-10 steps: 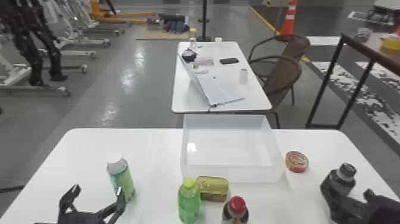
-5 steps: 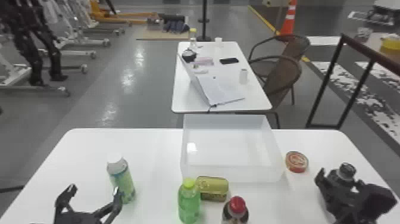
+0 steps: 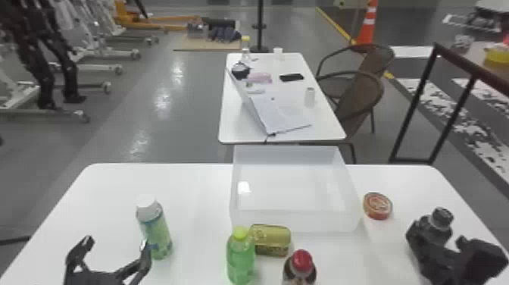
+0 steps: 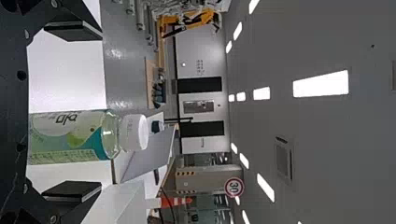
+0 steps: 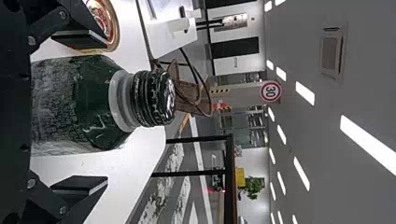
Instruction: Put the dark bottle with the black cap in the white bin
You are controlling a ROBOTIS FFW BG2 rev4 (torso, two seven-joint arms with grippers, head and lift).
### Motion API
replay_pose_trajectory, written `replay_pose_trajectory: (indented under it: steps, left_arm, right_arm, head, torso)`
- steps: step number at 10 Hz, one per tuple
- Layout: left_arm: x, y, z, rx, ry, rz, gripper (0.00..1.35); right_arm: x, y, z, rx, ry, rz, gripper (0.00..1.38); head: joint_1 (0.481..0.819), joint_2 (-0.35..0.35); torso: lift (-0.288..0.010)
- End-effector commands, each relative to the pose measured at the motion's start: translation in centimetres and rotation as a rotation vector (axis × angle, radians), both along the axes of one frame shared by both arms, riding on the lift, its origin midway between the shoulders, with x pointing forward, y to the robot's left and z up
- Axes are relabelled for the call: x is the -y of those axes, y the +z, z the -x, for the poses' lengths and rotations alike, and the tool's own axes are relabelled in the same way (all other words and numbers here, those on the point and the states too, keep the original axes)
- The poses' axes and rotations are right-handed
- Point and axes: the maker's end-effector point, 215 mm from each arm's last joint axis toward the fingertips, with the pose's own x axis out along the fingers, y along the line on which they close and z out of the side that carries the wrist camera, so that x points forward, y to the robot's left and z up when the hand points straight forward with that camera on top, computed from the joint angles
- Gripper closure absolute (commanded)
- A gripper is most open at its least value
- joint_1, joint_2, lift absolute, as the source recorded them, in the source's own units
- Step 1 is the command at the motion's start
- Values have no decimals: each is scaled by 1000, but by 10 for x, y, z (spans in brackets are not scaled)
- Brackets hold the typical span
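Here, the right gripper [image 3: 438, 238] has its flat black fingers parted around the dark bottle with the black cap [image 3: 434, 228], a glossy, round-shouldered bottle with a ribbed cap and a greyish printed wrap. It stands upright on the smooth white table [image 3: 197, 189], outside the rectangular, translucent-walled white bin [image 3: 297, 220], to the right of a round, orange-rimmed tin [image 3: 378, 205]. The left gripper [image 3: 116, 244] is spread wide, a clear, green-labelled bottle with a white cap [image 4: 70, 137] ahead of its fingers.

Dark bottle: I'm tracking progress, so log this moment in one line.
right hand: open around dark bottle | bottle: upright, outside bin | left hand: open
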Motion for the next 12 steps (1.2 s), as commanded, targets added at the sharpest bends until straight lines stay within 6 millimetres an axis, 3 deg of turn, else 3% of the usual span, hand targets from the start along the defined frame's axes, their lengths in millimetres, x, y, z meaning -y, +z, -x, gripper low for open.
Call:
replay_pose_trajectory:
  steps: [1, 4, 6, 7, 9, 12]
  left_arm:
    - [0, -1, 0, -1, 2, 3, 167]
    - [-1, -2, 0, -3, 2, 7, 167]
    - [-1, -2, 0, -3, 3, 9, 167]
    - [-1, -2, 0, -3, 3, 9, 167]
    - [-1, -3, -1, -4, 3, 14, 167]
    - [4, -5, -2, -2, -4, 30, 167]
  right_arm:
    - [2, 1, -3, -2, 0, 11, 381]
    - [4, 2, -7, -6, 16, 29, 857]
    - [-2, 12, -3, 32, 27, 27, 898]
    - [-14, 32, 1, 80, 33, 7, 866]
    - [-46, 91, -2, 135, 99, 39, 866]
    - [-94, 151, -37, 167, 239, -11, 866]
  head:
    - [549, 0]
    - [549, 0]
    - [549, 0]
    - [549, 0]
    - [549, 0]
    - [549, 0]
  torso:
    - [-100]
    - [-100]
    - [-100]
    - [-100]
    - [-100]
    - [-100]
